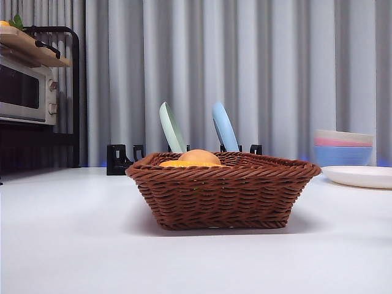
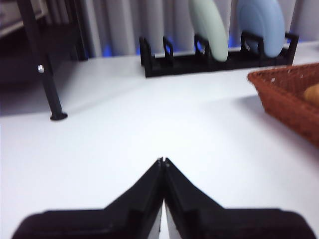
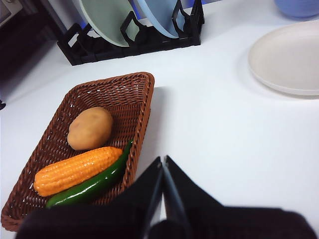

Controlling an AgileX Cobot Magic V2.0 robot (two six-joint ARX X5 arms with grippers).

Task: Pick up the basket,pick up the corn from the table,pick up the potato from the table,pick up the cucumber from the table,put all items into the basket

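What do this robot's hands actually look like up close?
Each is a plain black pincer of two flat, wedge-shaped jaws that taper to a thin tip. The left gripper and the right gripper look alike: matte black with smooth sloping faces widening into a broad black base. No cables, markings or labels show on either. The arms themselves are out of view.

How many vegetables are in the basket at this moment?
3. In the basket: the potato toward the dish-rack end, the corn beside it, and the cucumber along the wall next to the corn. The right wrist view shows nothing hidden beneath them.
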